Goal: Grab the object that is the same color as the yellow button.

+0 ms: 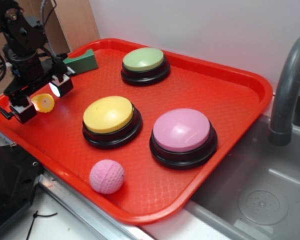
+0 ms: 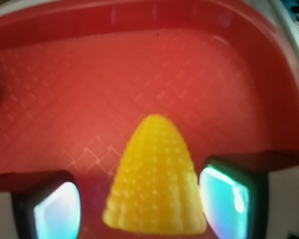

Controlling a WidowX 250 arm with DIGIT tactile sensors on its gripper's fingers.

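Red tray (image 1: pixel 230 100), raised rim; sink basin and grey faucet (image 1: pixel 290 90) beyond its right edge. Gripper (image 1: pixel 41 102) at the left rim, jaws spread, gripping nothing; the yellow corn piece (image 1: pixel 43 103) lies between the fingers, with a gap only on its left in the wrist view. Just behind: green block (image 1: pixel 82 61). Well apart: yellow button (image 1: pixel 110 117), green button (image 1: pixel 145 64), pink button (image 1: pixel 182 135), pink ball (image 1: pixel 107 176). Bare tray between.

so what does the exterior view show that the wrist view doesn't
Only the exterior shows the yellow button, green button, pink button, pink dimpled ball and grey faucet. Only the wrist shows the toy corn piece's bumpy kernel texture and tapered tip up close. Both show the corn between the open gripper's fingers on the red tray.
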